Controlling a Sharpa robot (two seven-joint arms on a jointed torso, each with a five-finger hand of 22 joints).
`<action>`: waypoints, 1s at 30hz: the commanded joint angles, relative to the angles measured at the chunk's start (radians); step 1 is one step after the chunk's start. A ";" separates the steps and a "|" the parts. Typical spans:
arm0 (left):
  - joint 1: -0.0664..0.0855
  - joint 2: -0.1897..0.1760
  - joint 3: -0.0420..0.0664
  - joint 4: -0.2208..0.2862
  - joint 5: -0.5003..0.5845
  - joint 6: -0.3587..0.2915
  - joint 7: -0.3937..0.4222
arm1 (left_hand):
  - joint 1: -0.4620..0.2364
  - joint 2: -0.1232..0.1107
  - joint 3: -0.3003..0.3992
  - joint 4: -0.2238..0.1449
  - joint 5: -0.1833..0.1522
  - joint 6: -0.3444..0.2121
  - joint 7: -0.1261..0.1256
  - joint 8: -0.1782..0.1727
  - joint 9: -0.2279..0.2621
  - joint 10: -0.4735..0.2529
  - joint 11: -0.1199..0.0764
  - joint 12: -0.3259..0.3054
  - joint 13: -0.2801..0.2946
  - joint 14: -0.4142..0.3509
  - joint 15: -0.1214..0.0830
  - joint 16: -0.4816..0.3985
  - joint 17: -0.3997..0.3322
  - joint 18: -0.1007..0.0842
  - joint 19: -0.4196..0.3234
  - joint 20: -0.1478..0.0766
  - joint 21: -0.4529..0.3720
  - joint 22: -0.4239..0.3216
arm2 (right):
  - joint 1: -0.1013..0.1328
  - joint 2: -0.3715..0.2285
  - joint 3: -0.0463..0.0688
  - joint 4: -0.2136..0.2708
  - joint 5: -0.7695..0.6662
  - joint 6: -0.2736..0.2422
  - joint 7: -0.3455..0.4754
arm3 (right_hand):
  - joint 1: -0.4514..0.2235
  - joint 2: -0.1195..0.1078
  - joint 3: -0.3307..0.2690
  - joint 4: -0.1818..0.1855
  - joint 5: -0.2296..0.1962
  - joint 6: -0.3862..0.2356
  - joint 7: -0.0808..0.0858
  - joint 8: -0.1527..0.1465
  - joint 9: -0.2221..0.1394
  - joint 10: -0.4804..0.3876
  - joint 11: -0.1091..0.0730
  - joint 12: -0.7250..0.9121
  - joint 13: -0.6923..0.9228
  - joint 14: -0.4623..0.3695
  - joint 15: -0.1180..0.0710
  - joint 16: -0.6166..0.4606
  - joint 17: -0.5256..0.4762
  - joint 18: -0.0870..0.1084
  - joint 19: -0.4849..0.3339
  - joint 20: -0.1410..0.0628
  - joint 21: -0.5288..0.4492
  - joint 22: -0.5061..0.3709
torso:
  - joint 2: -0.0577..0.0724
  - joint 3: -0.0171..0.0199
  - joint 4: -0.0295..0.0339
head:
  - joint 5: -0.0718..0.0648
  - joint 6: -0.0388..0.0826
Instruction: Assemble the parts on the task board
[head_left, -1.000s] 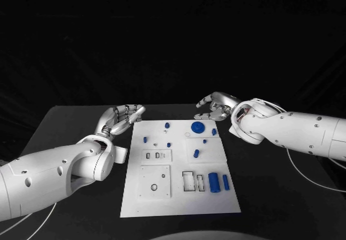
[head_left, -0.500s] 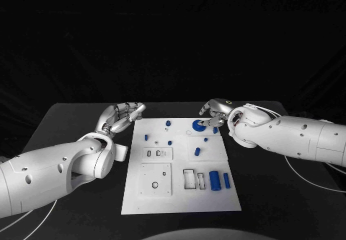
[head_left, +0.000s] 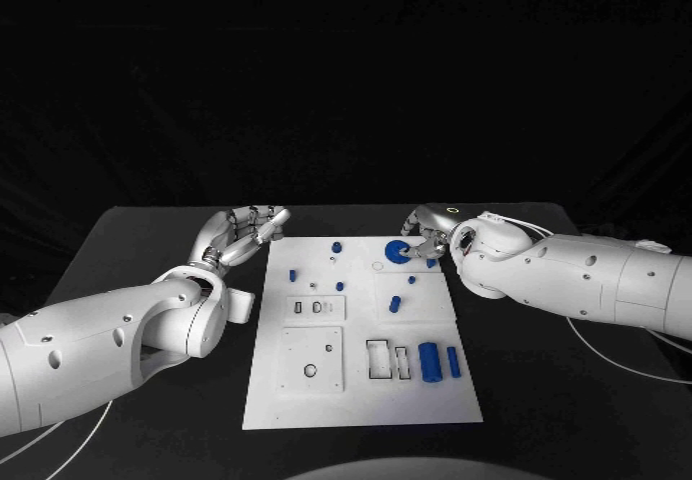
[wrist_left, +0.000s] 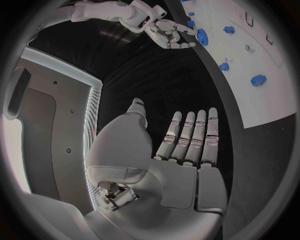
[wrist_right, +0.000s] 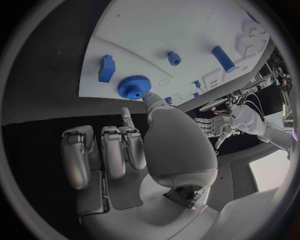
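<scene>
Right robot hand (head_left: 428, 232) at board's (head_left: 361, 400) far edge

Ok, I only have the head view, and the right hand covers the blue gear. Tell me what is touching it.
Observer: In the right wrist view, the right hand has its thumb tip on the toothed rim of the blue gear. Nothing grips the gear.
Operator: Now give me the other fingers.
Observer: One reaches out toward the gear; the others are curled back toward the palm, clear of the gear, which lies flat on the task board.
Operator: Check the left hand's palm too.
Observer: In the left wrist view, the left hand is flat with its fingers straight and side by side. It holds nothing and is over the black table beside the board.
</scene>
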 joint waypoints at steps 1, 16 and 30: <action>0.001 0.000 0.001 0.004 -0.005 0.012 0.014 | 0.002 0.009 0.007 0.000 -0.001 -0.003 0.063 0.006 0.001 0.007 0.000 -0.004 0.000 -0.006 0.000 -0.006 0.001 -0.008 -0.007 -0.002 -0.003 -0.001 | -0.005 0.008 0.000 -0.011 -0.030 0.036 -0.025 | 0.006 0.000 0.008 -0.001 0.005 0.005 0.008 0.000 0.004 0.105 0.007 0.003 0.263 0.106 0.000 0.004 0.263 -0.014 0.105 -0.002 0.004 0.263 | 0.000 -0.0002 0.0005 | -0.002 0.002; 0.001 -0.005 0.001 0.006 -0.005 0.010 0.013 | 0.002 0.010 0.007 0.000 -0.001 -0.003 0.063 0.006 0.001 0.007 0.000 -0.004 0.000 -0.007 0.000 -0.006 0.001 -0.008 -0.008 -0.002 -0.003 -0.001 | -0.011 0.040 0.000 -0.039 -0.033 0.058 -0.036 | 0.009 0.010 0.023 -0.011 -0.013 0.027 0.012 0.008 0.016 0.105 0.012 0.003 0.263 0.106 0.005 0.004 0.263 -0.014 0.105 0.002 0.004 0.263 | 0.001 -0.0001 0.0013 | -0.001 -0.002; 0.001 -0.006 0.001 0.007 -0.005 0.008 0.012 | 0.003 0.011 0.007 0.000 0.000 -0.003 0.063 0.007 0.002 0.008 0.000 -0.005 0.000 -0.007 0.000 -0.006 0.001 -0.008 -0.008 -0.002 -0.004 -0.002 | -0.015 0.055 0.000 -0.046 -0.034 0.062 -0.038 | 0.016 0.017 0.035 -0.021 -0.018 0.045 0.012 0.013 0.024 0.105 0.012 0.003 0.263 0.106 0.006 0.004 0.263 -0.014 0.105 0.004 0.004 0.263 | 0.000 0.0001 0.0016 | 0.003 -0.005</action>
